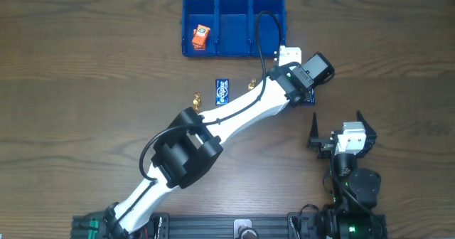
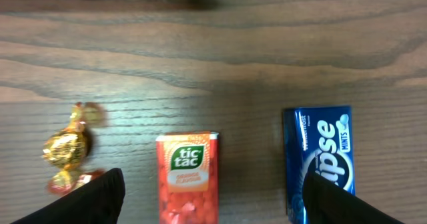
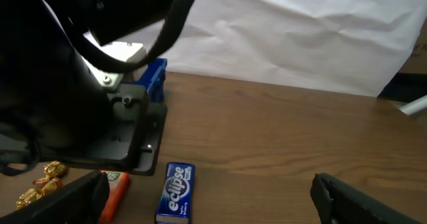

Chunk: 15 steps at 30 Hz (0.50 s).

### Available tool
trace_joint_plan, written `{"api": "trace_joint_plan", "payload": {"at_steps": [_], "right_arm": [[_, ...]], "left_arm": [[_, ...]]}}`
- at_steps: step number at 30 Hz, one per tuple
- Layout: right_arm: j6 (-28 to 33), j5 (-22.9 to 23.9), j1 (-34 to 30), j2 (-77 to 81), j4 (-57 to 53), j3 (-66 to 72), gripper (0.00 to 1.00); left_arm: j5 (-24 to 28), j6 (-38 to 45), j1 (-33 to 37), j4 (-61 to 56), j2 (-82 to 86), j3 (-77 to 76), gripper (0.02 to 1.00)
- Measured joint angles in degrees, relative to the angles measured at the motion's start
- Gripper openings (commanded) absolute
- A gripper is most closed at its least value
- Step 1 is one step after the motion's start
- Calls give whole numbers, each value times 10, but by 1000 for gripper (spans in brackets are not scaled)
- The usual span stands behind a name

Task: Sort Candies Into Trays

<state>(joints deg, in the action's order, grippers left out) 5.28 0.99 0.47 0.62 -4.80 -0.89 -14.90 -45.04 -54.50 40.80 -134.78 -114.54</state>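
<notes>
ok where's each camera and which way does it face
top view: fixed overhead, facing down on the table; both arms show
left wrist view: on the left arm, facing down at the orange mint box; open left gripper shows
right wrist view: on the right arm, facing sideways at the left arm; open right gripper shows
shared: both wrist views show the blue mint box

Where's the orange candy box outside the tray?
In the left wrist view the orange candy box lies on the table under the left end effector, between a gold-wrapped candy and a blue mint pack.
</notes>
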Motion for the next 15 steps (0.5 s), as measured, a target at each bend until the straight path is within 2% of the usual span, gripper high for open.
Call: {"api": "trace_joint_plan", "payload": {"at_steps": [15], "right_arm": [[0,0,0,0,0,0,1000]], "left_arm": [[32,-24,5,23,-28,0,803]]}}
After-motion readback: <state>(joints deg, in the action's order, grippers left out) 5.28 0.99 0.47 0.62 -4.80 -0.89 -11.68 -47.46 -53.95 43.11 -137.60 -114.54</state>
